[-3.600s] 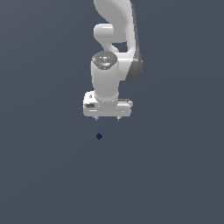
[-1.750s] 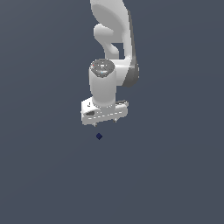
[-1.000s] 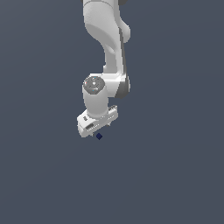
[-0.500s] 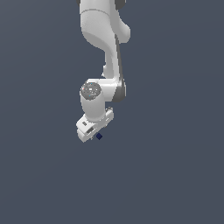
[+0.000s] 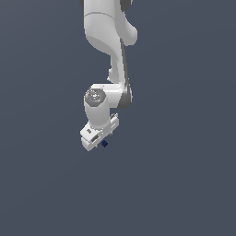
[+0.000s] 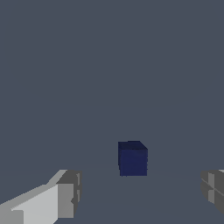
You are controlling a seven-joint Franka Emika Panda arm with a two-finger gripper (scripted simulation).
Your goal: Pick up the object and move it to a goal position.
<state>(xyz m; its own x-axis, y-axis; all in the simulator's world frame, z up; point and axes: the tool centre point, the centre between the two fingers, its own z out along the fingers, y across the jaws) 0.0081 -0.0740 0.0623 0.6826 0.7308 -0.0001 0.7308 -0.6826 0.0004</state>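
Pincer [image 5: 102, 139] is spread wide, gripping nothing; fingers [image 6: 65, 199] sit at either side of the wrist frame. Cube [image 6: 132, 158] rests on the surface [image 5: 184, 184] just below centre in the exterior view, roughly midway between them. Centre, descend, then close.

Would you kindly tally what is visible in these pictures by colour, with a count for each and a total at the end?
Dark navy blue: 1, the cube, lying between the fingers and touching neither.
White: 1, the robot arm with its hand, which is open.
Total: 2
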